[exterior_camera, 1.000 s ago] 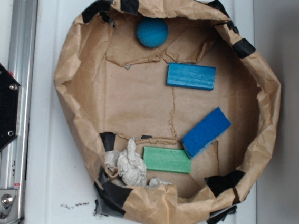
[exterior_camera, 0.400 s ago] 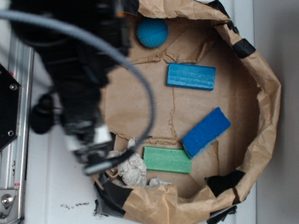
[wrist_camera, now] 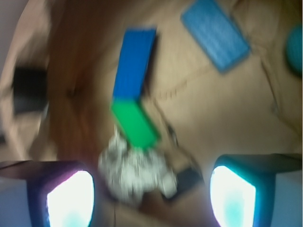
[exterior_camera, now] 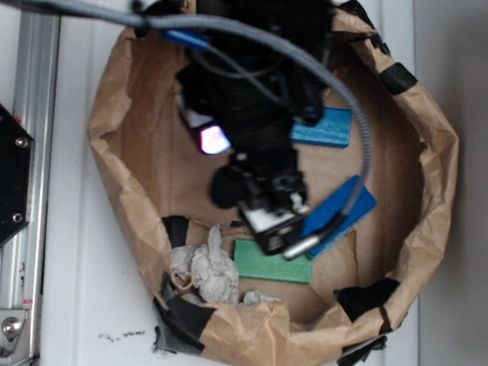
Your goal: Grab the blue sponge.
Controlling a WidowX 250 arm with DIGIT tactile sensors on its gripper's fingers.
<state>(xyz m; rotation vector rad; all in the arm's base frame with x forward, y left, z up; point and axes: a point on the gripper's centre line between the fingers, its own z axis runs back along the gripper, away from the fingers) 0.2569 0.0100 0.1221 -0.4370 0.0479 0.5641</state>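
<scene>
Approach is the step in hand: the claw (exterior_camera: pixel 295 231) hangs with fingers apart above the paper nest (exterior_camera: pixel 437 202), holding nothing. The sponge (wrist_camera: pixel 135 64) lies slantwise, one end touching the green block (wrist_camera: pixel 135 120). Next, the claw probably needs centring over the sponge, then lowering.

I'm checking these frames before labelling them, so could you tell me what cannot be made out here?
- Blue sponge: exterior view, its left part is covered by the arm.
- Teal-blue ball: hidden behind the arm in the exterior view; cut off by the right edge in the wrist view.
- Gripper: wrist view is blurred; jaws apart, nothing between them.
- Crumpled paper: wrist view, smeared by blur.
</scene>
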